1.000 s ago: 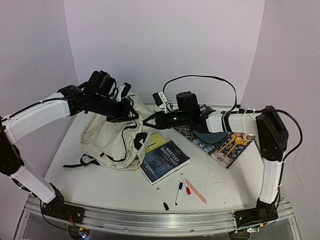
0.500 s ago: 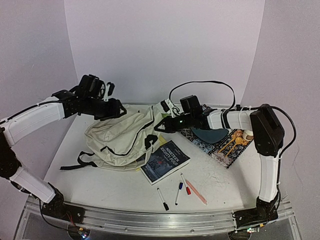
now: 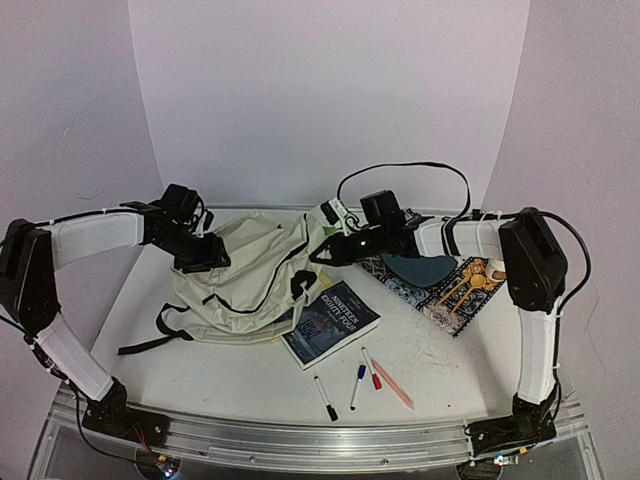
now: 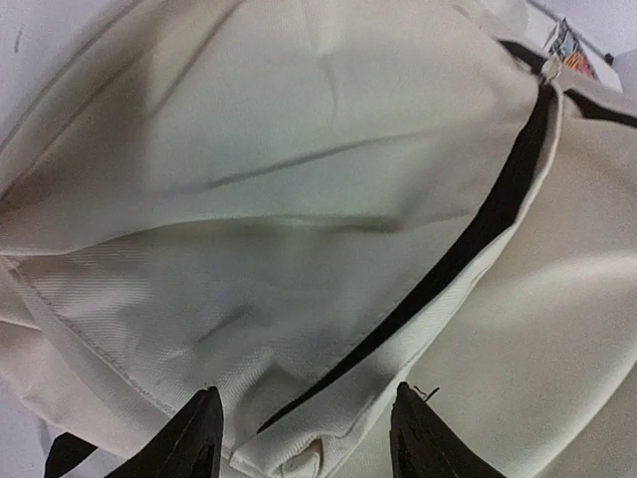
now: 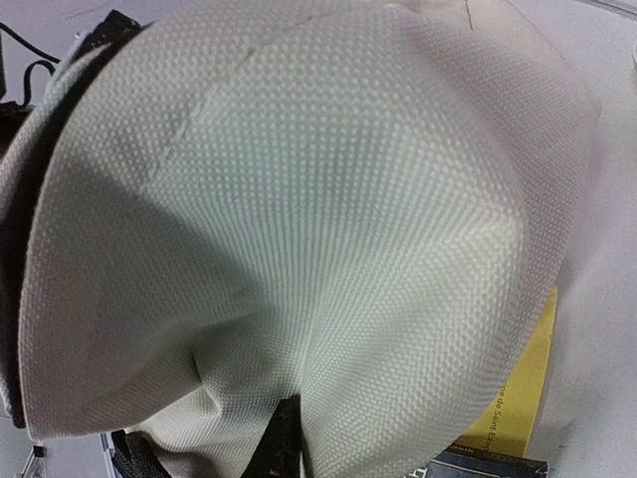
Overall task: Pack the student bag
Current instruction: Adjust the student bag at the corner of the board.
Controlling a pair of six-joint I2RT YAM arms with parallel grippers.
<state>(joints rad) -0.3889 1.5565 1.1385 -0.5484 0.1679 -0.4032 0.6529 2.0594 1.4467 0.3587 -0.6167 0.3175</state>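
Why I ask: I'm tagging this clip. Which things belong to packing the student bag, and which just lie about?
In the job: student bag; right hand, pinching its fabric; left hand, open over it.

Lying about, untouched: paperback; yellow booklet; patterned placemat; three markers; pink pen. They probably get packed later.

A robotics lab is indicated — a white table (image 3: 200, 362) is enclosed by plain pale walls (image 3: 330, 100). An aluminium rail (image 3: 320, 437) is seen along the lower edge, and a black cable (image 3: 410, 165) is looped above centre.
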